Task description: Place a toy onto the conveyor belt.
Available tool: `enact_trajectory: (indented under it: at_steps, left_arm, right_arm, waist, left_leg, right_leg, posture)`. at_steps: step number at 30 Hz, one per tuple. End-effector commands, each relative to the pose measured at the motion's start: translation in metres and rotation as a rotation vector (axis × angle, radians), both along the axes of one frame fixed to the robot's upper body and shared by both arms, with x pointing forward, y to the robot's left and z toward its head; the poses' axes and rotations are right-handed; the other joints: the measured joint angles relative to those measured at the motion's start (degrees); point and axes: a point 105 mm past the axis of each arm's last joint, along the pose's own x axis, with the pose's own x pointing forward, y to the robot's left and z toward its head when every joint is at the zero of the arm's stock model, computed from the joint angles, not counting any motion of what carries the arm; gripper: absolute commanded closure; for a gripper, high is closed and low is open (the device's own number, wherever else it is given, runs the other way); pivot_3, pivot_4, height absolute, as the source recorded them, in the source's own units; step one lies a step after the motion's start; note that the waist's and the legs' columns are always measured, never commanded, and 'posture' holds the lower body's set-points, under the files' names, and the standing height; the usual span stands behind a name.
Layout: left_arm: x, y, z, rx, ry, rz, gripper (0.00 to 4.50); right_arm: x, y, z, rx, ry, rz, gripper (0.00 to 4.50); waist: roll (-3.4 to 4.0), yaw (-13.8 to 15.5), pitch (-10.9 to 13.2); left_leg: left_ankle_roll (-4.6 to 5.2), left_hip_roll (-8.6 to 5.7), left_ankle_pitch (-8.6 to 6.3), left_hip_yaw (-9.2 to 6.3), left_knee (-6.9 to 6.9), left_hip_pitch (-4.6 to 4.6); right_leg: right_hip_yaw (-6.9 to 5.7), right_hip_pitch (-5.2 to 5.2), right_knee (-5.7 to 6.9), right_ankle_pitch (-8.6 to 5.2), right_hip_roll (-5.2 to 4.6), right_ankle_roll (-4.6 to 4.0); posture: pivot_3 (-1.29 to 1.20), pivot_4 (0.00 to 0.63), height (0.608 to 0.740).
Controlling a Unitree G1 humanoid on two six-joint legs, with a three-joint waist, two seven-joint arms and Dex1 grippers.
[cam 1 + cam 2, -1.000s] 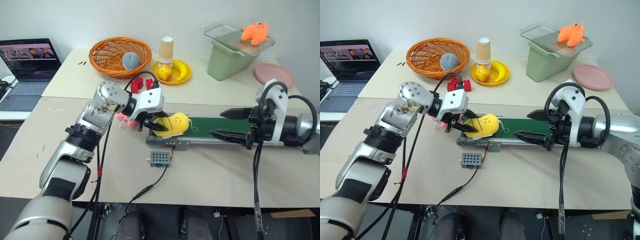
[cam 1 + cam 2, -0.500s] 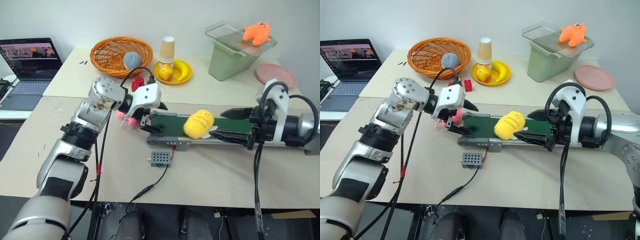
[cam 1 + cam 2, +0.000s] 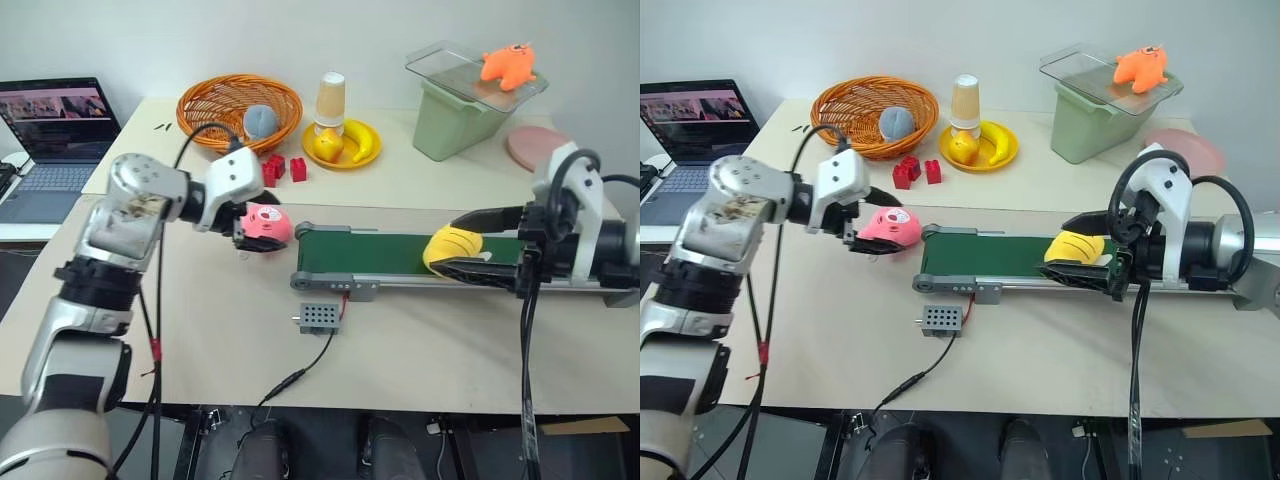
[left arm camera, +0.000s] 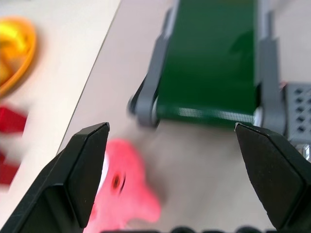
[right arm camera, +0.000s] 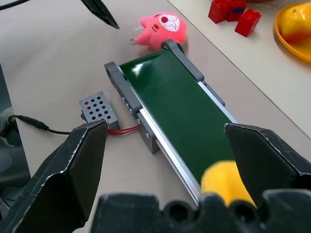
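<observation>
— So, where does the toy sit?

— One yellow plush toy point(image 3: 452, 246) lies on the conveyor belt point(image 3: 380, 254) – a long, flat, dark green strip in a grey frame with rollers at the ends. The toy is soft, rounded and ribbed with darker lines, and it rests toward the belt's right end, between the two black fingers of the right gripper point(image 3: 478, 243). Those fingers stand wide apart, one on each side of the toy; I cannot tell whether they touch it.

— And the other arm?

— The left gripper point(image 3: 866, 220) hangs just off the belt's left end, its two tapered fingers spread wide and holding nothing. Between them lies one pink plush toy point(image 3: 891, 228), round, with a small face, flat on the tabletop beside the roller.

— What else is on the table?

— One small grey perforated box point(image 3: 319, 317) in front of the belt, joined to it by a red wire. Behind the belt: three red plastic blocks point(image 3: 283, 168), one woven orange basket point(image 3: 239, 103) with a grey plush ball inside, one yellow plate point(image 3: 346, 146) carrying yellow fruit, and one paper cup point(image 3: 332, 97). Further right – one pale green bin point(image 3: 461, 112) with a clear lid, one orange plush point(image 3: 509, 62) on top, and one pink plate point(image 3: 528, 145). One open laptop point(image 3: 55, 125) stands at the far left.
</observation>
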Motion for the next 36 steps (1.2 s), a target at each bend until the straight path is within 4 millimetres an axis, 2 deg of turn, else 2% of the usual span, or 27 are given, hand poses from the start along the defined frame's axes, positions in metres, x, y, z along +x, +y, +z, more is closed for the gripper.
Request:
enact_trajectory:
  at_steps: [1, 5, 9, 13, 19, 27, 30, 31, 32, 36]
  left_arm:
    - [0.008, 0.020, -0.005, -0.043, -0.040, 0.126, 0.10]
    - [0.013, 0.018, -0.022, -0.107, -0.023, 0.180, 0.10]
    - [0.027, 0.010, -0.036, -0.151, -0.036, 0.232, 0.10]
    - [0.042, 0.006, -0.033, -0.216, -0.059, 0.283, 0.10]
    - [0.057, 0.000, -0.038, -0.204, -0.072, 0.300, 0.10]
    - [0.064, 0.000, -0.074, -0.123, -0.002, 0.340, 0.10]
    - [0.063, 0.002, -0.083, -0.113, 0.025, 0.354, 0.85]
    - [0.063, 0.002, -0.084, -0.112, 0.031, 0.352, 1.29]
    - [0.063, 0.002, -0.084, -0.112, 0.032, 0.352, 1.50]
    - [0.064, 0.002, -0.083, -0.122, 0.028, 0.361, 2.97]
  right_arm:
    - [0.004, 0.004, 0.008, -0.003, -0.050, 0.025, 0.00]
    - [0.010, 0.008, 0.008, 0.001, -0.054, 0.044, 0.00]
    - [0.014, 0.010, 0.011, 0.002, -0.060, 0.051, 0.00]
    - [0.013, 0.009, 0.010, -0.005, -0.060, 0.043, 0.00]
    - [0.011, 0.005, 0.012, -0.005, -0.065, 0.017, 0.00]
    - [0.008, 0.003, 0.015, -0.006, -0.083, -0.004, 0.00]
    - [0.007, 0.003, 0.016, -0.006, -0.086, -0.008, 0.00]
    - [0.007, 0.003, 0.016, -0.005, -0.087, -0.009, 0.00]
    - [0.007, 0.003, 0.016, -0.005, -0.087, -0.010, 0.00]
    - [0.008, 0.002, 0.015, -0.006, -0.088, -0.013, 0.00]
  waist:
    - [0.00, 0.0, 0.0]
    - [0.00, 0.5, 0.0]
    - [-0.01, 0.7, 0.0]
    - [-0.01, 0.5, 0.0]
    - [-0.01, 0.2, 0.0]
    - [-0.01, 0.1, 0.0]
    - [-0.01, 0.1, 0.0]
    - [-0.01, 0.2, 0.0]
    - [-0.01, 0.2, 0.0]
    - [-0.01, 0.1, 0.0]
  left_leg:
    - [-0.02, 0.00, 0.01, 0.01, 0.00, 0.00]
    - [-0.16, -0.03, 0.10, 0.02, 0.01, -0.10]
    - [-0.17, -0.08, 0.10, 0.00, 0.09, -0.19]
    - [-0.18, -0.10, 0.11, -0.01, 0.08, -0.19]
    - [-0.19, -0.10, 0.11, -0.01, 0.08, -0.20]
    - [-0.18, -0.10, 0.11, 0.00, 0.08, -0.18]
    - [-0.17, -0.09, 0.10, -0.01, 0.09, -0.13]
    - [-0.16, -0.08, 0.10, -0.01, 0.09, -0.12]
    - [-0.08, -0.08, 0.05, -0.03, 0.09, -0.12]
    - [0.03, -0.07, -0.01, -0.03, 0.11, -0.08]
  right_leg:
    - [0.00, 0.01, 0.00, 0.00, 0.00, 0.00]
    - [-0.02, 0.00, -0.01, 0.00, 0.00, 0.00]
    - [-0.03, 0.00, -0.04, 0.01, 0.00, 0.01]
    - [-0.04, -0.01, -0.03, 0.01, 0.00, 0.01]
    - [-0.04, 0.00, -0.04, 0.02, 0.00, 0.03]
    - [-0.04, 0.01, -0.03, 0.03, 0.00, 0.04]
    - [-0.03, 0.04, 0.00, 0.03, 0.00, 0.03]
    - [-0.03, 0.05, 0.00, 0.03, 0.00, 0.03]
    - [-0.03, 0.05, 0.01, 0.03, 0.00, 0.02]
    - [-0.03, 0.08, 0.03, 0.05, 0.00, 0.02]
  posture:
    - [0.00, 0.150, 0.740]
    - [0.00, 0.150, 0.740]
    - [0.00, 0.150, 0.740]
    - [0.00, 0.150, 0.740]
    - [0.00, 0.150, 0.740]
    - [0.00, 0.150, 0.740]
    - [0.00, 0.150, 0.740]
    - [0.00, 0.150, 0.740]
    - [0.00, 0.150, 0.740]
    - [0.00, 0.150, 0.740]
